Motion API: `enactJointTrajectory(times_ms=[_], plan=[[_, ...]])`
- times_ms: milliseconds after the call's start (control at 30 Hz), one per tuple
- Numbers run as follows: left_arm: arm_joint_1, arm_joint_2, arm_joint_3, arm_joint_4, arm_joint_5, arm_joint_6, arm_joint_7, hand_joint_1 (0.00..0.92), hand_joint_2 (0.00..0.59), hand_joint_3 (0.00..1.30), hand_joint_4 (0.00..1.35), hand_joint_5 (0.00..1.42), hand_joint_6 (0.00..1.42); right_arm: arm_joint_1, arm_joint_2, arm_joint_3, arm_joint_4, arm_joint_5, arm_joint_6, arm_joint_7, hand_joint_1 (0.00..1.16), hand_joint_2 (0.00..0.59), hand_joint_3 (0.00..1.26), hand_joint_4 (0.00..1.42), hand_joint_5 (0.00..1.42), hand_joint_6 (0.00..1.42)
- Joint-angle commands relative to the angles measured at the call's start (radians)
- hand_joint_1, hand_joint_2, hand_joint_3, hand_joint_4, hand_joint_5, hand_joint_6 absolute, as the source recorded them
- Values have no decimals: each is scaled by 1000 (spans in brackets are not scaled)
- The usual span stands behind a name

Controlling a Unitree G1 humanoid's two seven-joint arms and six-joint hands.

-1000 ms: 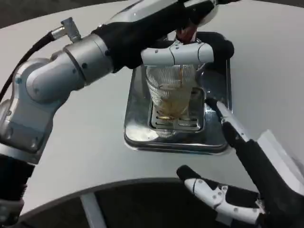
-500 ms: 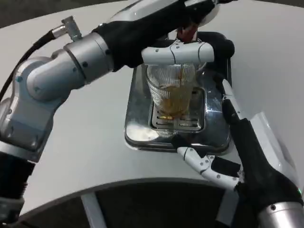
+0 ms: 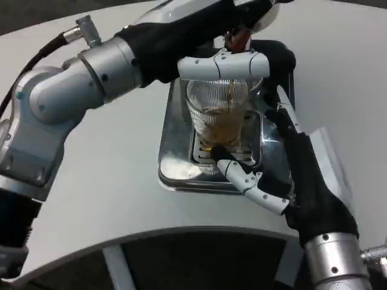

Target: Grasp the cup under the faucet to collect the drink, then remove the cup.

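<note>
cup (image 3: 217, 118) stands on the grate of the shiny drip tray (image 3: 175, 163), right under the faucet (image 3: 233, 63), so the amber stream falls inside; it looks partly filled. nearest me, my right hand (image 3: 272, 163) is spread, holding nothing, fingers reaching toward the cup's base, ready to close when the pour ends. farther off, my left hand (image 3: 254, 12) is up at the tap, its grip hidden, so i cannot tell its state. my left forearm crosses above the worktop (image 3: 115, 181), crowding the lift-out path.
</note>
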Motion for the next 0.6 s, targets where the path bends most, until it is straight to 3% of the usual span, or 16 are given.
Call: enactJointTrajectory(times_ms=[33,600], plan=[[23,22,-11,45,28,18,-32,0,95,66,0,0,76,-39,-1,-17,67,45,-42,-24,675,237,47,82,135,184],[3,23,-9,94,23,-17,-42,0,99,73,0,0,76,-171,-11,-42,240,77,-45,-81,713,222,19,41,159,199]])
